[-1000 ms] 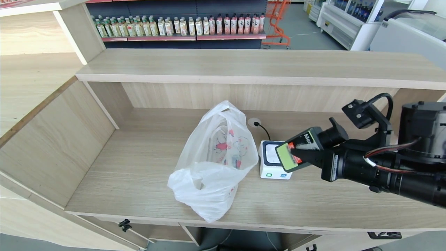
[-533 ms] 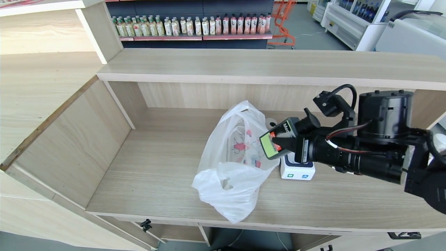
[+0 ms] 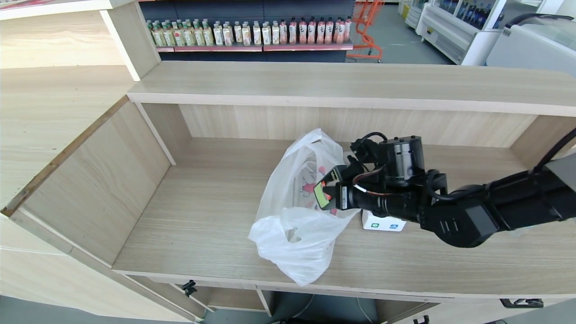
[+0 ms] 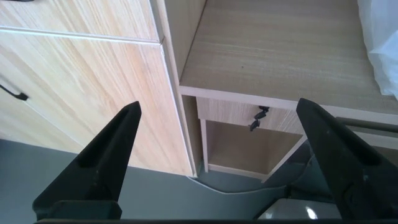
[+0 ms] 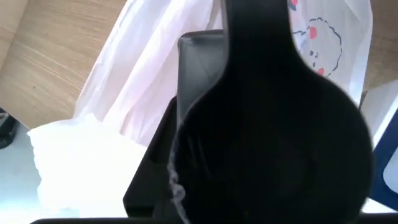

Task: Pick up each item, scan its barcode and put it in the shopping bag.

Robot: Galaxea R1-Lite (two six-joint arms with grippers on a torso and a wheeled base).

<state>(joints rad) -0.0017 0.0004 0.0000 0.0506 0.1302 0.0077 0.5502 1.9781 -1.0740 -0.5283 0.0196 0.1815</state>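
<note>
The right gripper (image 3: 332,196) clamps a small green-faced box (image 3: 321,195) at the right side of the white shopping bag (image 3: 292,225), left of the scanner (image 3: 382,223). The left gripper (image 4: 217,155) hangs spread wide by the counter's (image 3: 202,216) near edge.

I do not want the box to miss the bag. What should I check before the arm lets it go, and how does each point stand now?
1. Box gripped by right gripper: ok, fingers shut on it.
2. Box above the mouth of the bag: cannot tell; it hangs at the bag's scanner side.
3. Bag mouth open: cannot tell.
4. Right arm clear of scanner: cannot tell; the arm covers most of it.
5. Left gripper out of the way: ok, open, low by the front of the counter.
</note>
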